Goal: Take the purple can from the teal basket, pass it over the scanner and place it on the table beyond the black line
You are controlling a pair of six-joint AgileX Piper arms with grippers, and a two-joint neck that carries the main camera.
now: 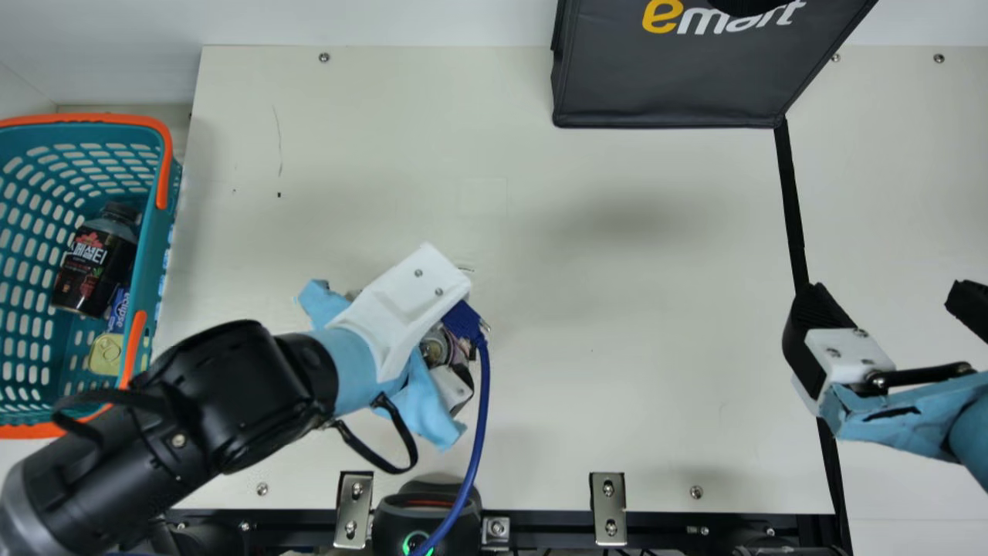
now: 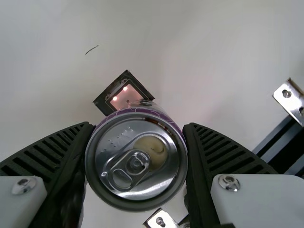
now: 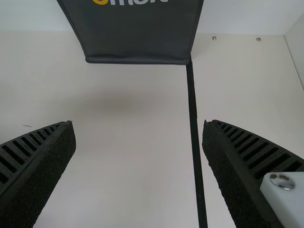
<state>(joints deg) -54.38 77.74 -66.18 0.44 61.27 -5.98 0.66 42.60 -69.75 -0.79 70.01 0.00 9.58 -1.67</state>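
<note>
The purple can (image 2: pixel 135 164) is pinched inside the left gripper (image 2: pixel 138 126); probably stiff and slippery, it is best held mid-wall. The right gripper (image 3: pixel 138 122) is spread.

Bright metal, ribbed matt black and smooth cream
The purple can (image 2: pixel 137 156) has a glossy silver metal lid, set off by the ribbed, matt black fingers (image 2: pixel 228 159) of my left end effector (image 1: pixel 409 301); my right end effector (image 1: pixel 891 305) has the same dull ribbing. Light-blue, cloth-like covering (image 1: pixel 347 367) wraps my left wrist. My counter (image 1: pixel 617 324) looks smooth with a faint sheen, the basket (image 1: pixel 148 270) perforated teal plastic, the bag (image 1: pixel 671 89) matt black fabric, the brackets (image 1: pixel 607 506) shiny metal.
</note>
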